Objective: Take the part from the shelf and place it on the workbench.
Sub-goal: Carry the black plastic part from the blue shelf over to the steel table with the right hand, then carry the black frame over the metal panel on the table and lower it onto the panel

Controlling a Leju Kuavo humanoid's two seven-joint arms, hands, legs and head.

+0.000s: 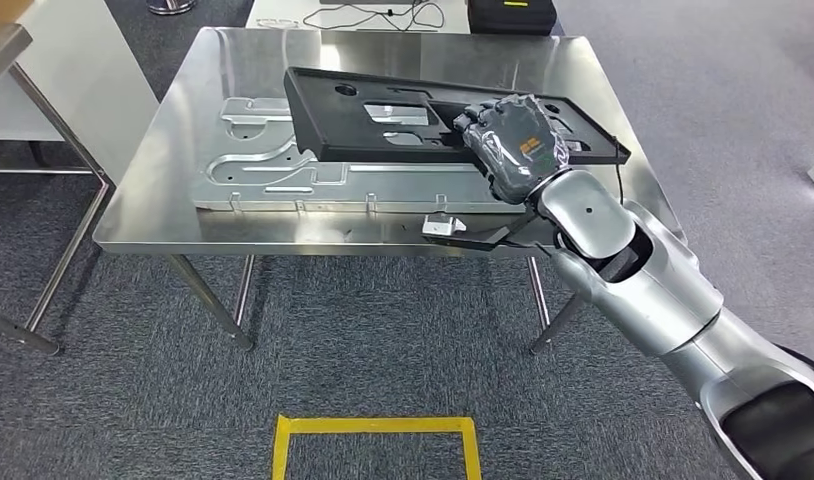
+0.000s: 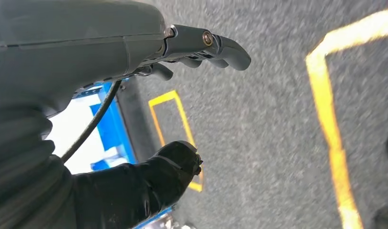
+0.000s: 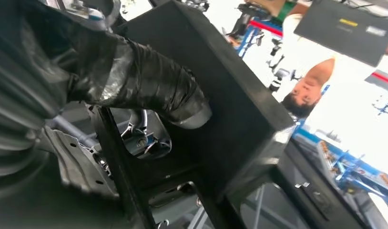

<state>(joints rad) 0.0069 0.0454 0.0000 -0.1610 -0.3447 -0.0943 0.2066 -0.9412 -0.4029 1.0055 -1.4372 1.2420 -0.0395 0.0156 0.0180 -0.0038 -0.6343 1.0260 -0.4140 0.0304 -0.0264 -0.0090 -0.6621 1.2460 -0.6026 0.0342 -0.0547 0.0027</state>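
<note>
The long black plastic panel with cut-out openings [image 1: 383,125] is held a little right of its middle by the robot's right hand [image 1: 515,143], whose fingers [image 1: 478,125] are curled down over the panel's upper face; in the right wrist view the thick taped thumb [image 3: 154,88] presses against the panel's dark flat side [image 3: 230,100], so the grip is a clamp between thumb and fingers. The panel slants across the back right part of the shiny steel surface [image 1: 163,190], its left end lying over the flat silver sheet-metal plate with pressed ribs [image 1: 283,175], which lies along the front half of the surface, its long side parallel with the front edge. The panel's right end reaches out to the right edge of the surface. Whether the panel's held part rests on the surface or is lifted a little I cannot tell.

A small pale metal bracket [image 1: 443,225] is fixed to the silver arm's wrist.

The left hand [image 2: 197,47] hangs over grey carpet [image 2: 268,124], its fingers loosely bent and apart, with nothing in them. Yellow tape lines [image 2: 325,109] mark the carpet there, and a yellow tape rectangle [image 1: 375,428] lies on the floor in front of the surface.
</note>
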